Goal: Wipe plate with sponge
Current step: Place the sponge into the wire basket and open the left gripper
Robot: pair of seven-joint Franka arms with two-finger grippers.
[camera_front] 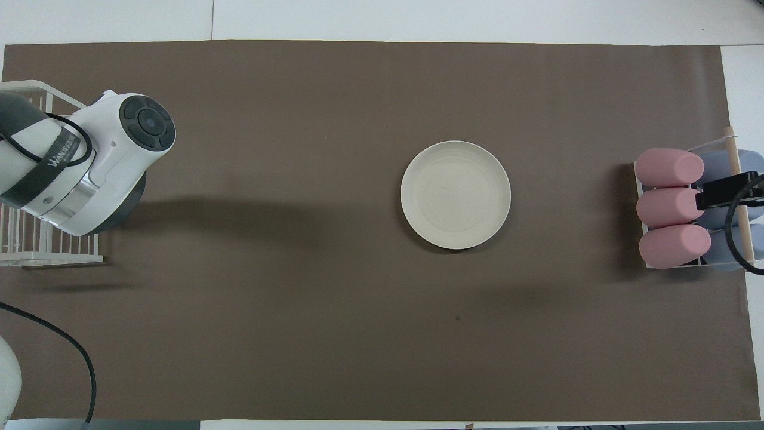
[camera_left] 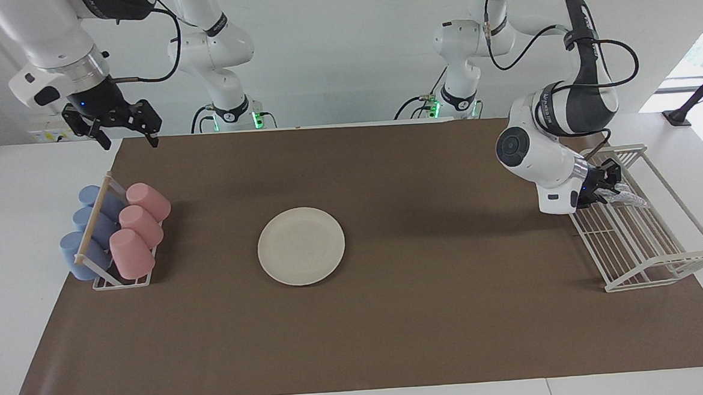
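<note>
The cream-white plate (camera_left: pixel 301 246) lies bare in the middle of the brown mat, and it also shows in the overhead view (camera_front: pixel 455 194). The silvery, wrinkly sponge (camera_left: pixel 629 198) is inside the white wire rack (camera_left: pixel 649 248) at the left arm's end of the table. My left gripper (camera_left: pixel 607 187) reaches down into that rack and is right at the sponge. In the overhead view the left arm's wrist hides both the gripper and the sponge. My right gripper (camera_left: pixel 129 137) is open and empty, raised above the rack of cups, and its tip shows in the overhead view (camera_front: pixel 725 190).
A low rack (camera_left: pixel 116 234) holds pink cups (camera_front: pixel 668 206) and blue cups lying on their sides at the right arm's end of the table. The wire rack's edge shows in the overhead view (camera_front: pixel 36 251). The brown mat (camera_left: pixel 395 339) covers most of the table.
</note>
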